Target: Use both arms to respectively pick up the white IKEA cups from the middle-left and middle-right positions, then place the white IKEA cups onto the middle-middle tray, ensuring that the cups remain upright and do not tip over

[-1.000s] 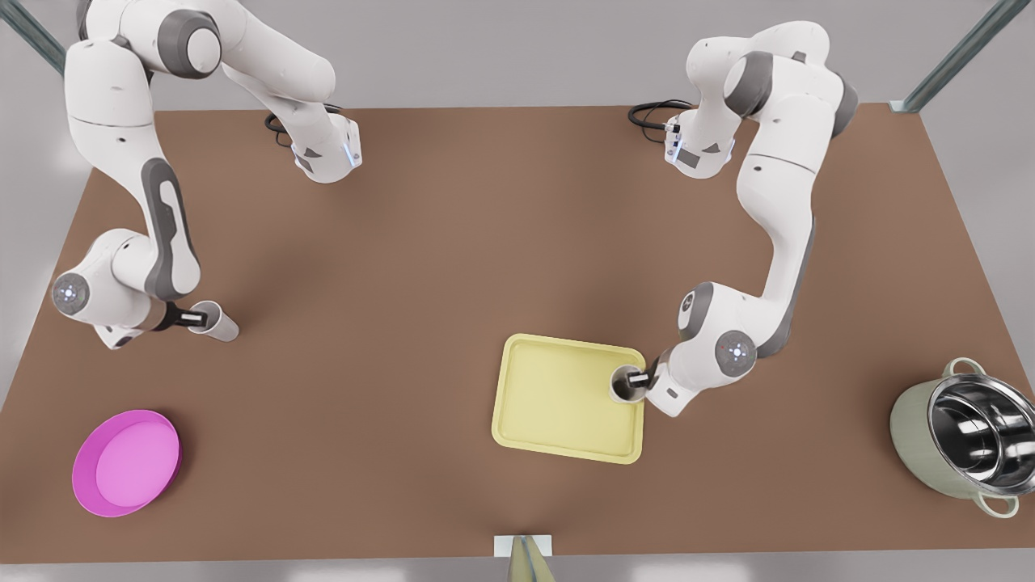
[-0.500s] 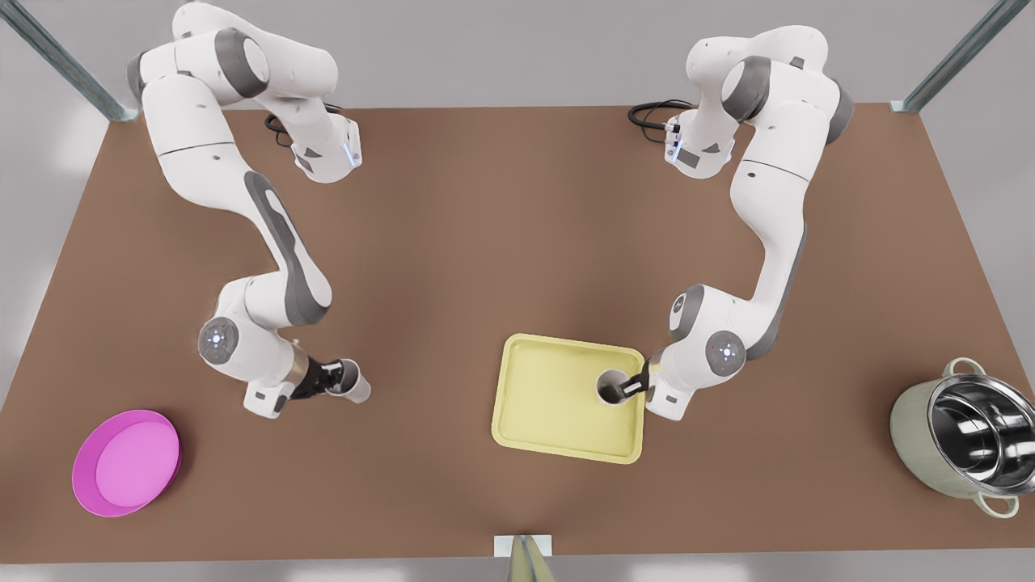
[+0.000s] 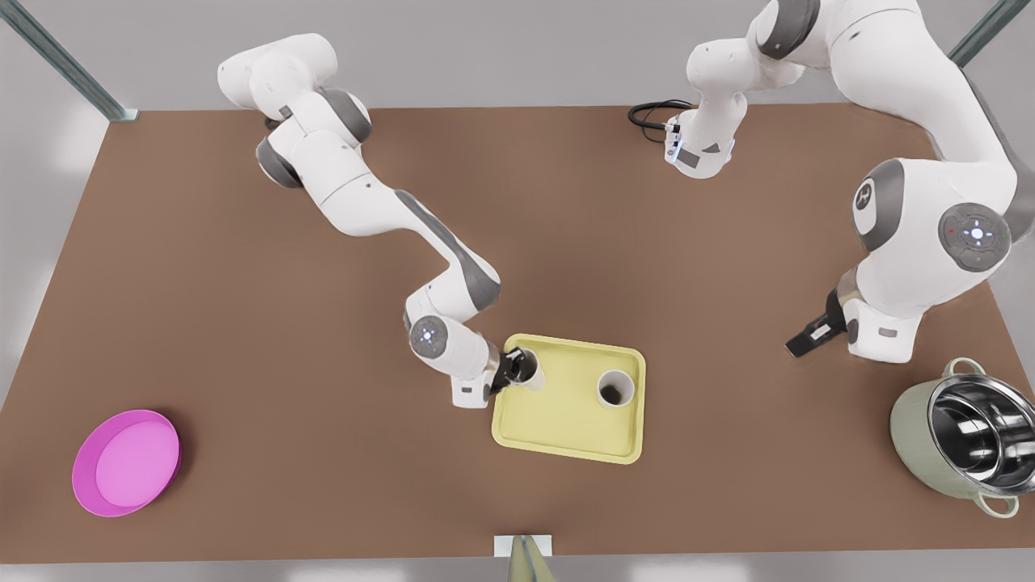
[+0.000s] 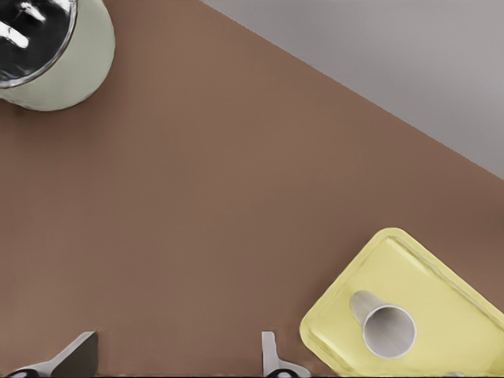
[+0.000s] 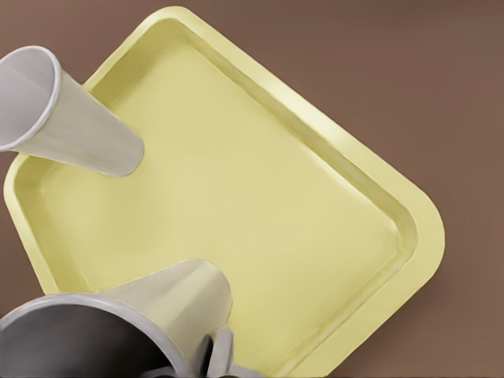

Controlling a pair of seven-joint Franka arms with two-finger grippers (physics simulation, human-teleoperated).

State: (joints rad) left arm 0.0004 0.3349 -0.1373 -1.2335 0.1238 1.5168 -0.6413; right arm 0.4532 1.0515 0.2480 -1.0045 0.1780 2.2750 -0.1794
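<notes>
Brown table, yellow tray, two white tapered cups, one in right hand.

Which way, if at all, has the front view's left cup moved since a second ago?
Yes: held by the right pincer, the cup moved toward the front view's right, reaching the tray's left edge.

Even, soft light falls from above on the brown table, bright without harsh glare. Shadows are faint and diffuse, pooling as dim smudges beneath the arms and around the tray. The steel pot carries sharp mirror highlights inside. In the right wrist view, the nearest cup looms soft-edged and stretched.
</notes>
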